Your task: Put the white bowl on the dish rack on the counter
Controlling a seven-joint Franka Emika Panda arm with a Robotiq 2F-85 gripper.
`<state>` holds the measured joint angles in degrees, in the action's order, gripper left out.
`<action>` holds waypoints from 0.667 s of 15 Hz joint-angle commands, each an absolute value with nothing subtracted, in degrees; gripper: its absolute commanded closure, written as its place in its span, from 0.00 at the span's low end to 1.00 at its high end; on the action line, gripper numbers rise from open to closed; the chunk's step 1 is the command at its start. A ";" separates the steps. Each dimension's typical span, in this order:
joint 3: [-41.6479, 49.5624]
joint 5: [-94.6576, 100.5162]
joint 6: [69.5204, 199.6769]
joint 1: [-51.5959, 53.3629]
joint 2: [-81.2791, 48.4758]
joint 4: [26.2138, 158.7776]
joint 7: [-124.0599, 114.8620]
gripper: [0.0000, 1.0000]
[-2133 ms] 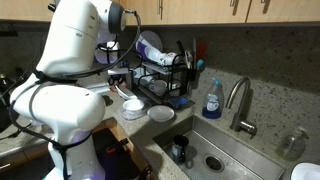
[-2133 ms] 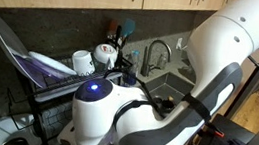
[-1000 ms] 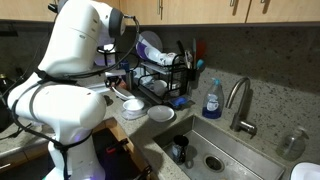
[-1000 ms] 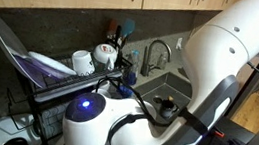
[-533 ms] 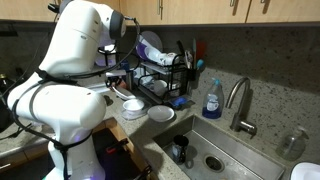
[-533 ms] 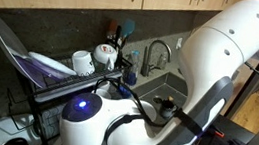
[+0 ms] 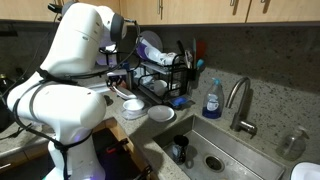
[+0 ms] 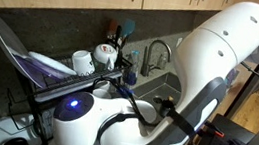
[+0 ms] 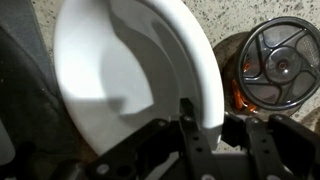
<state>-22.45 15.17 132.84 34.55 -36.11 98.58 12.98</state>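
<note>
My claw looks drawn in narrow on the rim of the white bowl: in the wrist view one dark finger lies against the inner wall and the other sits just outside the rim, so I judge the grip made, though the contact itself is in shadow. That puts the first step behind me. What is left is the carry to the dish rack, the setting down among its wires, and the letting go. The bowl is not on the rack yet. Behind it I see speckled stone tabletop, a large dark area at the left and a round spoked see-through lid just beside its rim, and no black wire at all. Whether the bowl rests on the stone or hangs a little above it I cannot tell. In one exterior view my own arm hides the bowl and the claw. The rack stands against the back wall, already carrying dishes. The bowl itself is glossy white, deep and round, with a thick smooth lip. Its inside shades to a pale blue-grey and it appears empty. It fills most of the wrist view, tilted so that I look into its hollow.
</note>
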 commanded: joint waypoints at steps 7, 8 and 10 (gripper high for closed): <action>-21.70 11.51 129.69 35.05 -46.45 93.35 14.68 0.91; -21.88 11.29 129.68 35.04 -46.48 93.18 14.72 0.92; -21.80 11.39 129.06 35.25 -46.54 92.78 14.56 0.93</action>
<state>-22.43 13.45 129.40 35.28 -40.19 94.63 13.00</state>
